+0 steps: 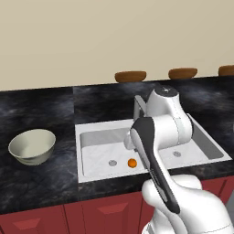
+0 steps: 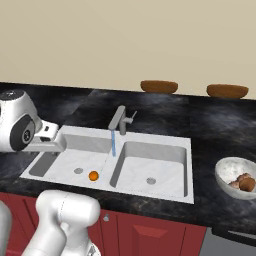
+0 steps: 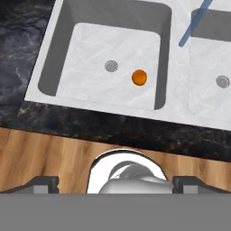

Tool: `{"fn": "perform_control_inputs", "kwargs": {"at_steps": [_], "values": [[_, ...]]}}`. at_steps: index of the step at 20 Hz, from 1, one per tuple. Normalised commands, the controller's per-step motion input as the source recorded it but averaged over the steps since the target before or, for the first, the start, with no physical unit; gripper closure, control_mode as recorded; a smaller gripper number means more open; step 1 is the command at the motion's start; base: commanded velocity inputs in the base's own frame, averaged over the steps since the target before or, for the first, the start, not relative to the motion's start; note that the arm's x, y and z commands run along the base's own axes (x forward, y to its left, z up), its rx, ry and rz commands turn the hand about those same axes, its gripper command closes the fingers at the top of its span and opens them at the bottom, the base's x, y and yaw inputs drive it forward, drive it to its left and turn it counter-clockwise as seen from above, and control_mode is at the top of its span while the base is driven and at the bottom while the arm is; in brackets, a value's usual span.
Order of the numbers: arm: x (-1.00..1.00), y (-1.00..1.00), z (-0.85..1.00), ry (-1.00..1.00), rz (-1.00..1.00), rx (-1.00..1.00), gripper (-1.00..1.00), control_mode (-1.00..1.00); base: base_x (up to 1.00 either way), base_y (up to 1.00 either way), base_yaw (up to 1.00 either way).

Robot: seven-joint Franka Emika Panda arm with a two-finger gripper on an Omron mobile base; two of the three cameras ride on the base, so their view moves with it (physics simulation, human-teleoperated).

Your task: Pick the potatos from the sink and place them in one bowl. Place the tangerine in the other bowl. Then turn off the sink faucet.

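- Although the water runs, the first part of the task looks done: two brown potatoes lie together in the grey-white marbled bowl on the dark counter to the right of the sink, as the right base view shows.
- Neither basin holds a potato, so nothing of that step seems left.
- Next in line is the tangerine, which sits on the floor of the left basin, just right of that basin's round drain and toward the near wall.
- Its target, the pale cream-green bowl, stands with nothing in it on the counter well left of the sink, so the second step has not begun.
- Seen from the hand camera, the gripper has its dark fingertips spread wide apart with nothing between them; it hangs above the near counter edge, looking down on the left basin, well apart from the tangerine.
- Last comes the faucet: a thin blue stream falls from its spout toward the divider between the basins, so it is on and its lever handle awaits turning.
- Judging by all this, roughly a third of the job is finished, with one pick-and-place and the shut-off left.
- Brown stool seats behind the counter's far edge play no part.
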Motion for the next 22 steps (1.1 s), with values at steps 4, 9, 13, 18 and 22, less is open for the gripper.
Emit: {"fn": "perform_control_inputs", "kwargs": {"at_steps": [4,9,13,18,22], "values": [[0.39,0.0,-0.11,0.0,0.01,-0.01,-1.0,-1.0,0.0,0.0,0.0],[0.37,0.0,-0.25,0.0,0.0,-0.03,-1.0,-1.0,0.0,0.0,0.0],[0.21,0.0,-0.21,0.04,-0.01,-0.1,-1.0,-1.0,0.0,0.0,0.0],[0.14,0.0,-0.19,0.04,-0.07,-0.09,-1.0,-1.0,0.0,0.0,0.0],[0.17,0.0,-0.18,0.05,-0.04,-0.04,-1.0,-1.0,0.0,0.0,0.0]]}}
